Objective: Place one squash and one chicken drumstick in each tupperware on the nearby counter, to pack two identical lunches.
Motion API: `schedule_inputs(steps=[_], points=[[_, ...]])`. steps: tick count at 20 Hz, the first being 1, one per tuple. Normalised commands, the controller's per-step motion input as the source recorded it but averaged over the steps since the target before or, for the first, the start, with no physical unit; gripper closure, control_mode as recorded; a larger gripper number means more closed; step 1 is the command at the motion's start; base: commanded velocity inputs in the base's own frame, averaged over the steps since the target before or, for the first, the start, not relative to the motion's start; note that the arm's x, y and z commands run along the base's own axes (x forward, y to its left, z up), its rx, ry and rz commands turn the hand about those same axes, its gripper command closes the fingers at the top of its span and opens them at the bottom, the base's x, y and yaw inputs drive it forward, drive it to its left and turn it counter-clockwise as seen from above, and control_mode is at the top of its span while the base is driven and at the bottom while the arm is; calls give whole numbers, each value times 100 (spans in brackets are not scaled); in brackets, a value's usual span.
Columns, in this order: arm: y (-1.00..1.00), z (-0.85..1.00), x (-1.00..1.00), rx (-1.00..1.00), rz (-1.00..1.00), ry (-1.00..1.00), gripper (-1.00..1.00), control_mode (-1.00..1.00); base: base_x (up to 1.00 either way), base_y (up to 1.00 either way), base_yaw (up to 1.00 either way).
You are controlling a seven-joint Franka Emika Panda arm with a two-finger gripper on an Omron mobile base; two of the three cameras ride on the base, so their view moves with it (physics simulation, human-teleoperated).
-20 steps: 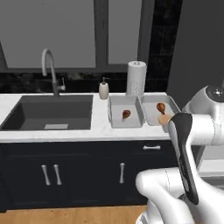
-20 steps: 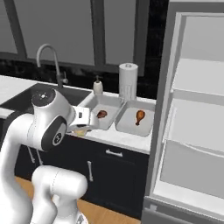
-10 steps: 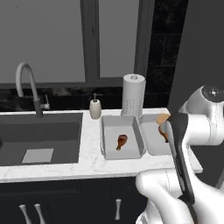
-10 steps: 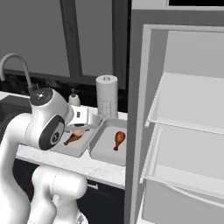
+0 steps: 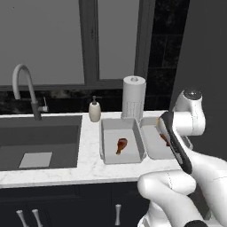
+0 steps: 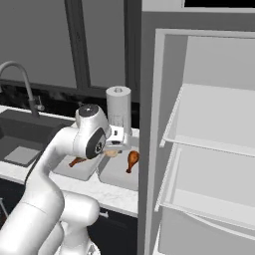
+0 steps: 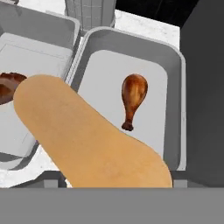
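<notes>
A pale tan elongated squash point(image 7: 87, 140) is held in my gripper point(image 6: 113, 150), which is shut on it; the fingertips show on either side of the squash in the hand view. It hangs above the gap between two pale grey tupperware tubs on the white counter point(image 5: 88, 168). The right tupperware point(image 7: 181, 87) holds one chicken drumstick point(image 7: 133, 98), and the left tupperware point(image 7: 43, 52) holds another drumstick point(image 7: 8, 85). In the left base view the left tub point(image 5: 106, 156) shows its drumstick point(image 5: 121, 145), while my arm partly covers the right tub point(image 5: 153, 146).
A paper towel roll point(image 5: 133, 97) stands just behind the tubs, with a soap dispenser point(image 5: 94, 111) to its left. The dark sink point(image 5: 40, 142) and faucet point(image 5: 24, 84) lie further left. An open fridge with shelves point(image 6: 209, 149) stands close on the right.
The base has driven closer to the counter, so the tubs look larger and nearer. The squash stays in my gripper, now over the tubs.
</notes>
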Motion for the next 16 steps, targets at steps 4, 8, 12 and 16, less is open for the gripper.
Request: schedule_inputs(steps=[4, 8, 12, 16], points=[[4, -79, 100, 3, 0, 4, 100, -100, 0, 0, 0], [0, -63, 100, 11, 0, 0, 100, -100, 0, 0, 0], [0, -73, 100, 2, 0, 0, -100, -100, 0, 0, 0], [0, -16, 27, 0, 0, 3, -100, -100, 0, 0, 0]])
